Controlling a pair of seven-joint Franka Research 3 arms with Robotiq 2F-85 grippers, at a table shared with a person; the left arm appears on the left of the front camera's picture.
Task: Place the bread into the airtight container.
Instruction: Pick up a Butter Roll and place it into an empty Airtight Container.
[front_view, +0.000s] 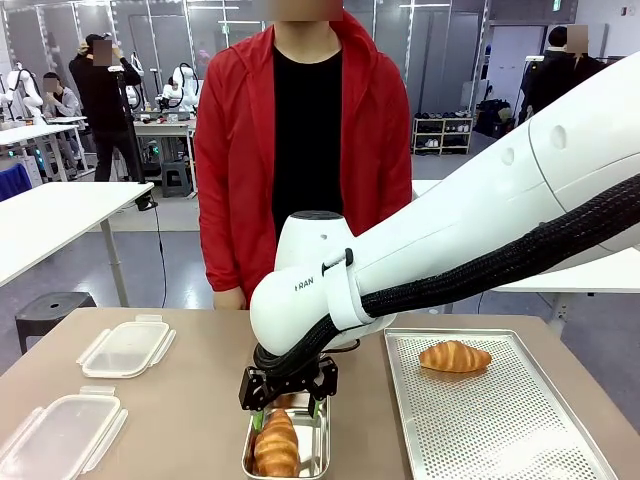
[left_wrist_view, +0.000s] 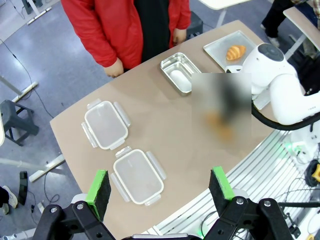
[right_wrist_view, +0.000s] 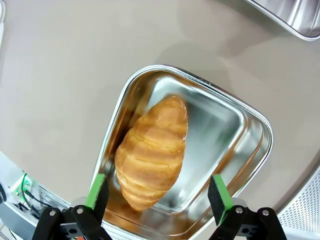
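Right wrist view puts the bread (right_wrist_view: 152, 152) directly beneath the right tool (right_wrist_view: 158, 192), lying inside the steel container (right_wrist_view: 260, 125); the tool's jaws stand wide apart with nothing between them, one green pad off each flank of the bread, neither touching it as far as I can tell. In the front view the same tool (front_view: 288, 395) hangs just over the container's far end.

What worries me from here: the bread sits on the diagonal, one flank close against the long wall, so a crooked lift or any drop of the tool could catch a pad on the rim and drag the container, which I judge lies close to the near edge of the surface; coming down further would press the pads into the crust; and if the bread rides up that wall, a lid (left_wrist_view: 105, 125) may not seat flat.

The bread itself is a croissant, golden brown, glossy, ridged in bands across its back, fat in the middle and tapering at both ends; it looks soft and easily dented.

The left tool (left_wrist_view: 160, 187) is high above the surface, jaws wide and empty; far below it lie two clear lids side by side.
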